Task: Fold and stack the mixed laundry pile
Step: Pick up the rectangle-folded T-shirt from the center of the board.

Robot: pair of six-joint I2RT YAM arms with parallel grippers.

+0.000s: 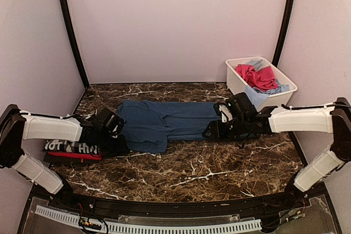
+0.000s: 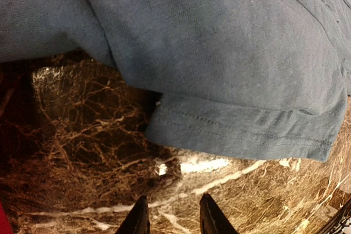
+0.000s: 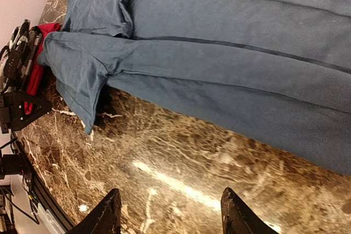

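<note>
A navy blue tee [image 1: 164, 121] lies flat across the middle of the marble table, folded lengthwise, one sleeve sticking out at its near left. My left gripper [image 1: 118, 134] sits at the tee's left end. In the left wrist view it [image 2: 174, 216] is open over bare marble, just short of the sleeve hem [image 2: 241, 132]. At the tee's right end my right gripper [image 1: 208, 132] is open too. The right wrist view shows it [image 3: 171, 211] empty above the marble, the tee [image 3: 230, 53] ahead. A black garment with white lettering rests on a red tee [image 1: 77, 156] at the left.
A white tub [image 1: 237, 80] at the back right holds pink [image 1: 258, 76] and light blue [image 1: 255, 96] pieces. In the right wrist view the red tee [image 3: 41, 58] peeks out beside the left arm. Pale walls close the table on three sides.
</note>
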